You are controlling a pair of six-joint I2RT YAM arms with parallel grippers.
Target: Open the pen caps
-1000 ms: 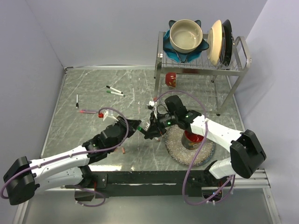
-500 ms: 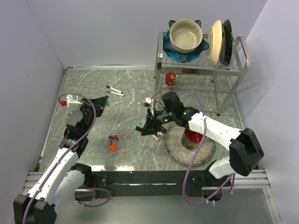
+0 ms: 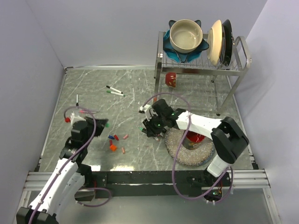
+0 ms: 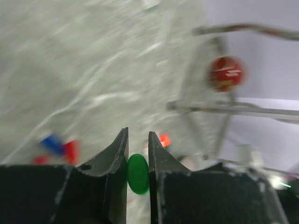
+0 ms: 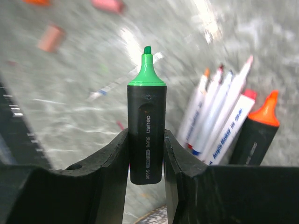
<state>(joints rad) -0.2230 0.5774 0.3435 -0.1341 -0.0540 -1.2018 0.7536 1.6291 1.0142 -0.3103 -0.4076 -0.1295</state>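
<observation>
My left gripper (image 3: 102, 124) is shut on a small green cap (image 4: 138, 173), also seen in the top view (image 3: 107, 125), held above the table's left side. My right gripper (image 3: 150, 129) is shut on a black highlighter (image 5: 147, 126) whose bare green tip points away from the wrist. Loose caps lie between the arms: blue (image 3: 111, 137), red (image 3: 117, 137), orange (image 3: 112, 147) and two pink ones (image 3: 125, 136). Several uncapped white markers (image 5: 219, 112) and an orange-tipped black highlighter (image 5: 256, 135) lie just beside my right gripper.
Two capped markers (image 3: 115, 91), a black pen (image 3: 77, 101) and a pink marker (image 3: 86, 111) lie at the back left. A dish rack (image 3: 201, 65) with a bowl and plates stands at the back right. A round mat (image 3: 180, 149) holds a red cup.
The green cap came off the highlighter. My left gripper swung away to the left with it, then came partway back. My right gripper lowered the highlighter towards the table.
</observation>
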